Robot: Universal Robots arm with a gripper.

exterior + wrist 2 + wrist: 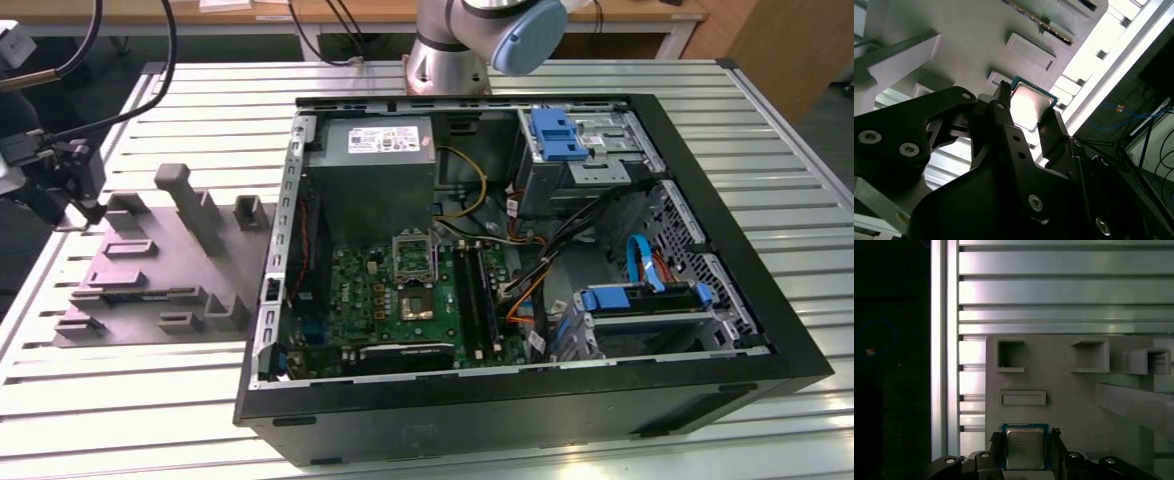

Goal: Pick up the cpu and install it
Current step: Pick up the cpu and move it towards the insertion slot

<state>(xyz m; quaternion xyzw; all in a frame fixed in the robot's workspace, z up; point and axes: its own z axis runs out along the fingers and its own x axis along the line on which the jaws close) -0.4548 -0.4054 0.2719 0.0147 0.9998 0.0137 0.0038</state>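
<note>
Gripper [1025, 439] pinches the cpu at the grey tray's edge

Black fingers [1004, 115] press against two opposite sides of the cpu [1025, 449]. It is a small flat square with a silvery-grey metal lid and a thin blue-green rim (the print on the lid is left unread). In both wrist views it sits between the fingertips, lid towards the cameras. It is over the grey tray [1069, 390], near the tray's border with the slatted aluminium table [1054, 290]; it hangs above the tray. In the exterior view the gripper points down at the tray's corner on the exterior view's left, well apart from the open computer case [534, 250]. The arm's base [447, 60] stands behind the case.
</note>
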